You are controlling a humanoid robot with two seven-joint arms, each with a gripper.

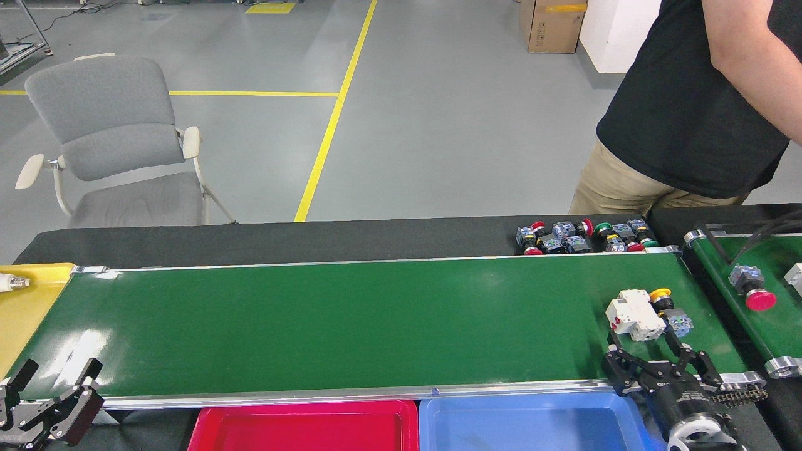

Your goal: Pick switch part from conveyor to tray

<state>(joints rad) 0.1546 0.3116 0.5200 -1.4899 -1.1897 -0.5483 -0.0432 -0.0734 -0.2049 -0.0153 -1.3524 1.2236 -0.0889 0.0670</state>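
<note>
1 wide green conveyor runs left to right. Near its right end lie 2 switch parts, touching: 1 white block and, just beside it, 1 yellow button. A second narrower belt on the right carries 1 red button. 3 trays sit around the conveyor: red tray, blue tray, yellow tray. A heap of buttons lies behind the conveyor; I cannot count them. A person stands behind it, and a grey chair far left. The right gripper has its 2 fingers spread wide just in front of the white block, holding nothing. The left gripper is open and empty.
</note>
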